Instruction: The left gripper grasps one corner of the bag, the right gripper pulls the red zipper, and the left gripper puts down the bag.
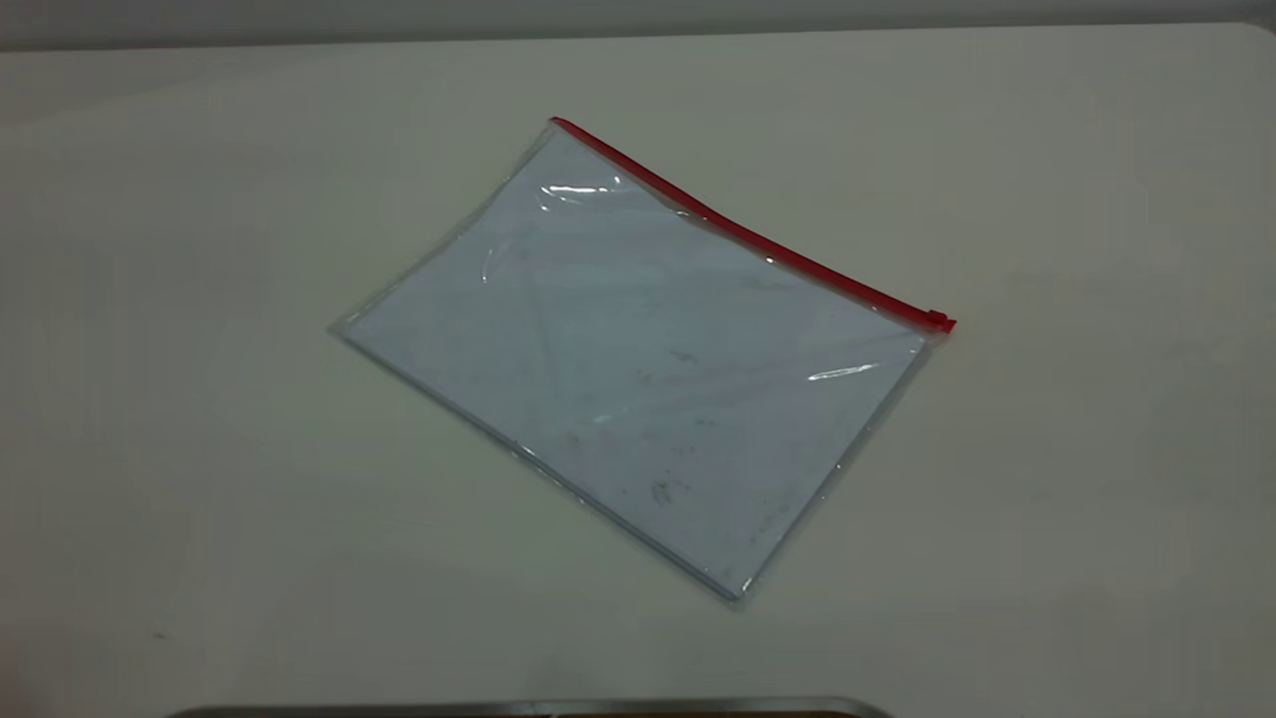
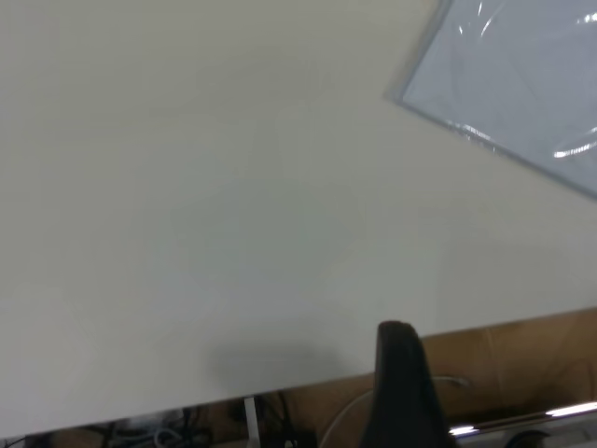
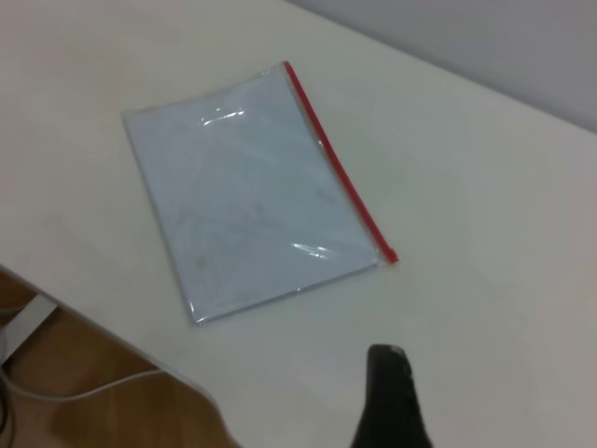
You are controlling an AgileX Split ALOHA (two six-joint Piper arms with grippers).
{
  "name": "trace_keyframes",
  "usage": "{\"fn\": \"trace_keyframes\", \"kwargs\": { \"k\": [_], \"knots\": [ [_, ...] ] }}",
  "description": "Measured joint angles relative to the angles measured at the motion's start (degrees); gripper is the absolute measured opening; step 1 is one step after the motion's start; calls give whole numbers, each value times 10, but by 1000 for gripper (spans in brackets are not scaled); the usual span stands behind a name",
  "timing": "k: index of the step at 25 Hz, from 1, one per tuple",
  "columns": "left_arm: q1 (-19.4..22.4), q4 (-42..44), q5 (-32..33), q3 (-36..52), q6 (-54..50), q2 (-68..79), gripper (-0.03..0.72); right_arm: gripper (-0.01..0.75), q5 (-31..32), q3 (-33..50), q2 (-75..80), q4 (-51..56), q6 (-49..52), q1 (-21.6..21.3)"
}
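The bag [image 1: 638,359] lies flat on the white table [image 1: 199,399], turned at an angle. The red zipper [image 1: 748,234] runs along its far long edge, with the slider tab [image 1: 939,321] at the right end. The other red-strip corner of the bag [image 1: 555,124] is at the far left. Neither gripper shows in the exterior view. The left gripper [image 2: 401,392] shows only as a dark part near the table's edge, far from a plain corner of the bag [image 2: 522,84]. The right gripper [image 3: 390,401] is above bare table, well short of the bag [image 3: 247,187] and the slider tab [image 3: 392,255].
The table's edge [image 2: 280,387] runs close by the left gripper, with brown floor and cables [image 2: 280,425] below. A white cable [image 3: 84,387] lies under the table's edge in the right wrist view. A metal strip [image 1: 528,708] sits at the near edge.
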Motion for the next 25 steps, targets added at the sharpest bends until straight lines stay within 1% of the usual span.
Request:
{"fn": "trace_keyframes", "kwargs": {
  "k": [5,12,15,19,25],
  "knots": [
    [0,0,0,93,4,-110,582,585,-12,45,-59,-33,0,0],
    [0,-5,0,187,30,-202,582,585,-30,114,-69,-40,0,0],
    [0,-27,-1,215,47,-221,582,585,-41,143,-71,-40,2,0],
    [0,-40,-12,250,69,-229,582,585,-45,150,-76,-41,4,0],
    [0,-42,-23,256,70,-231,582,585,-46,150,-76,-42,6,0]
  ]
}}
